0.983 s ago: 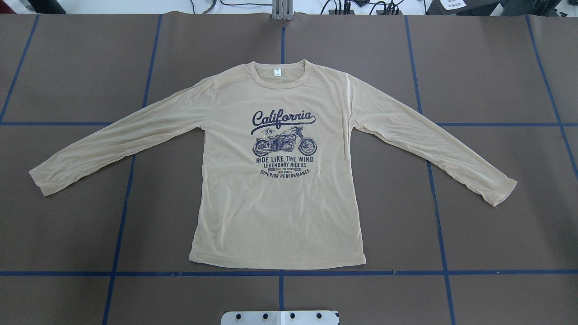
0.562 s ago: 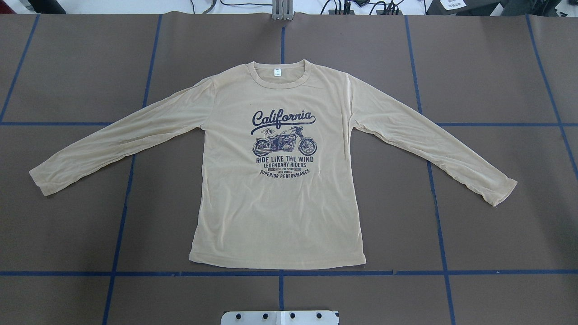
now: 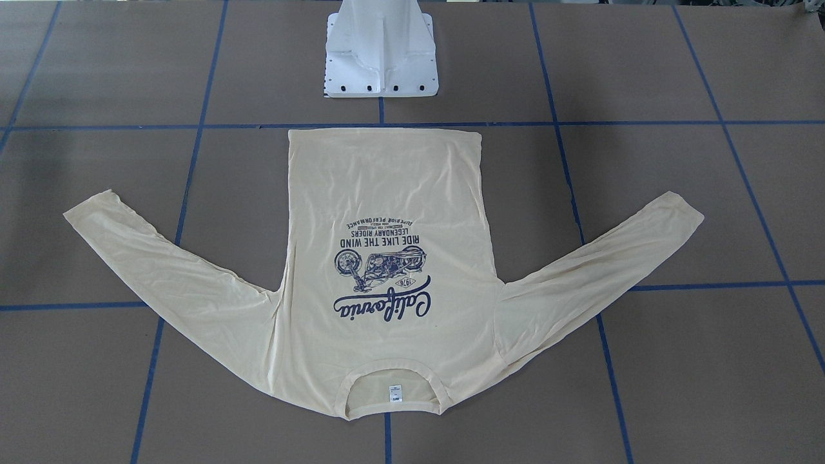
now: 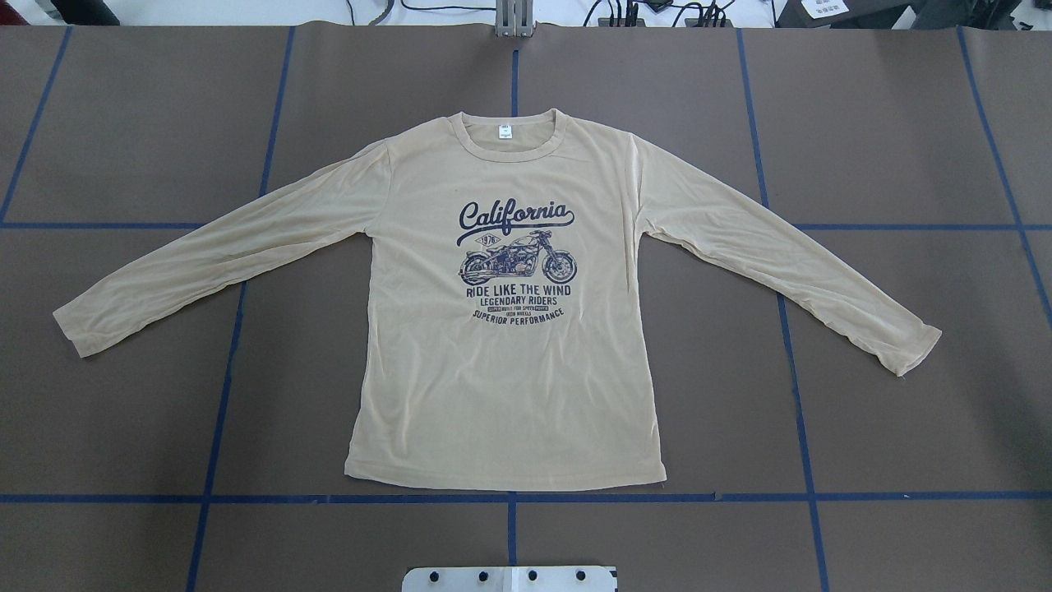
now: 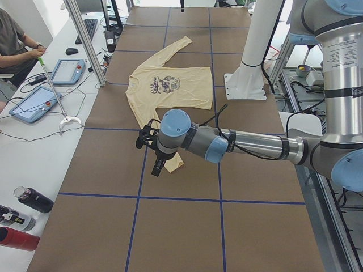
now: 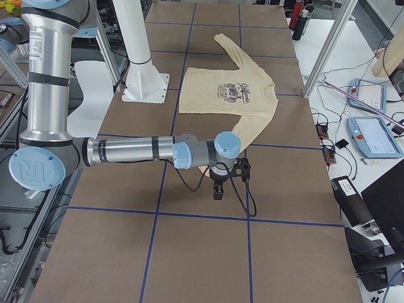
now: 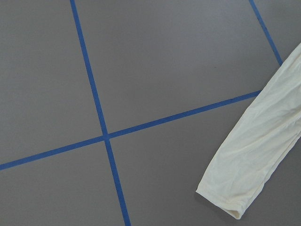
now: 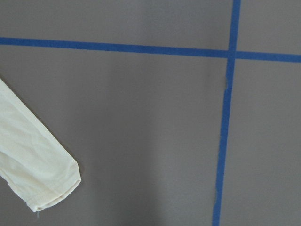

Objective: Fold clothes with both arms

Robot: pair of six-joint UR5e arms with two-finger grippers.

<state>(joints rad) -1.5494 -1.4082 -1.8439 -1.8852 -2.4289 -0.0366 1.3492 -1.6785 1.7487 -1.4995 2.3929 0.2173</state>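
Note:
The cream-yellow long-sleeved T-shirt (image 4: 501,386) lies flat and face up on the brown table, sleeves spread, collar away from the robot; it also shows in the front view (image 3: 387,187). My left gripper (image 5: 150,152) hovers out beyond the cuff of the shirt's left-side sleeve (image 7: 254,155). My right gripper (image 6: 219,183) hovers out beyond the other cuff (image 8: 37,165). Both grippers show only in the side views, so I cannot tell whether they are open or shut. Neither gripper's fingers show in the wrist views. Neither arm is in the overhead or front view.
The white pedestal base (image 3: 381,58) stands just behind the shirt's hem. Blue tape lines (image 4: 509,497) grid the table. An operator (image 5: 11,39), tablets (image 5: 33,103) and bottles (image 5: 31,199) are at a side bench along the table's far edge.

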